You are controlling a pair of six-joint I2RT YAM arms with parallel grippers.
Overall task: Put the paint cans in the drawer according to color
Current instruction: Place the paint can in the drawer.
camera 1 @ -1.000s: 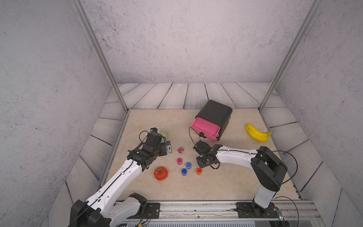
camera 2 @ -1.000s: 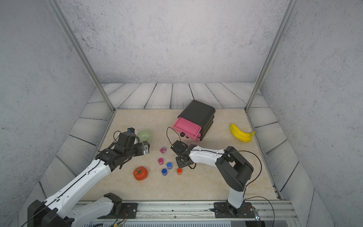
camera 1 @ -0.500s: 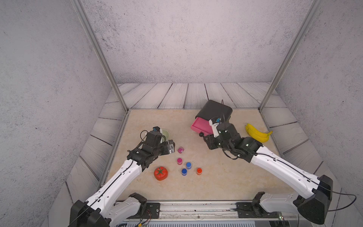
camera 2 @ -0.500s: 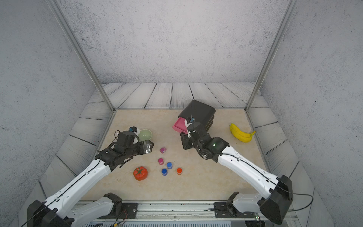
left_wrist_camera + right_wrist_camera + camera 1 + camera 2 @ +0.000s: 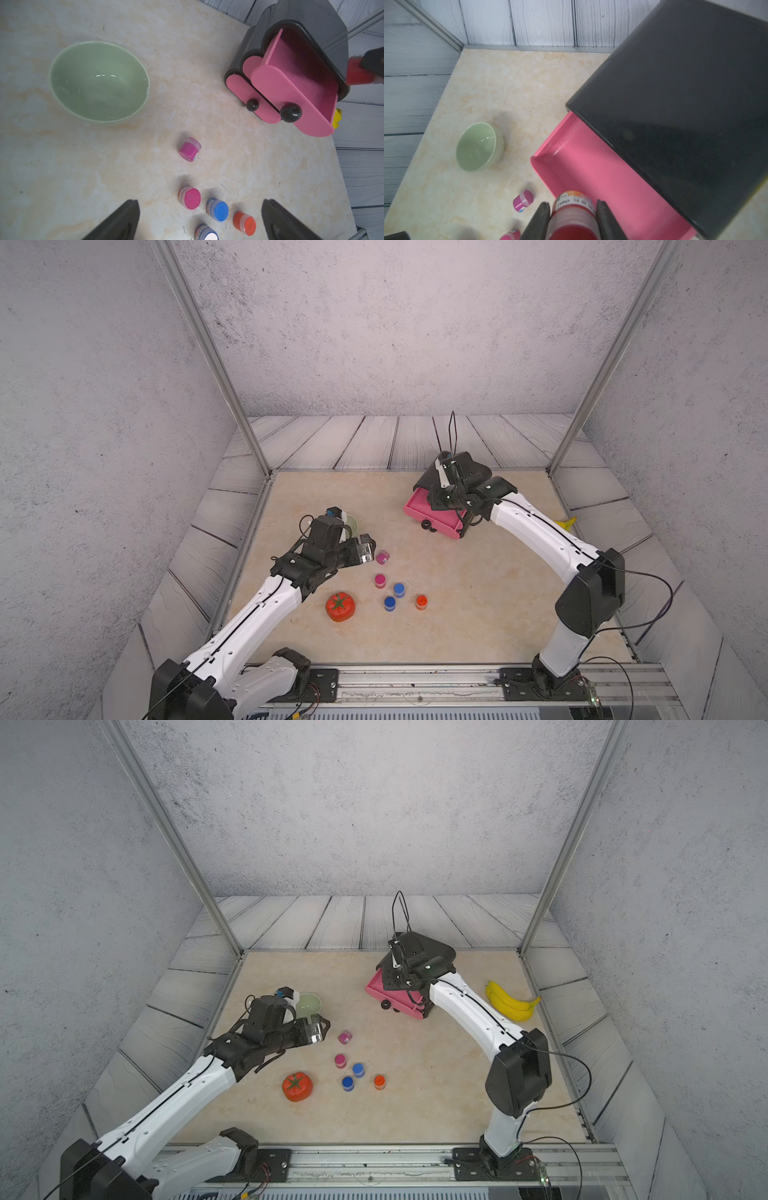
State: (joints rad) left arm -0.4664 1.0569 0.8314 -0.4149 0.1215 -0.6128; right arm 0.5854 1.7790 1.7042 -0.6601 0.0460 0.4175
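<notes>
Drawer (image 5: 602, 172) pulled open up top, red paint can (image 5: 572, 220) hanging over it, pinched in the right gripper (image 5: 572, 205).
Left gripper (image 5: 199, 207) spread wide, empty, hovering by the tipped magenta can (image 5: 189, 149); upright magenta can (image 5: 192, 198), two blue cans (image 5: 219, 211) (image 5: 205, 233) and an orange-red can (image 5: 245, 223) sit on the table (image 5: 62, 166).

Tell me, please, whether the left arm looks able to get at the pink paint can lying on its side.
Probably yes: the left gripper is open and close to the tipped pink can, with nothing seen between them.
</notes>
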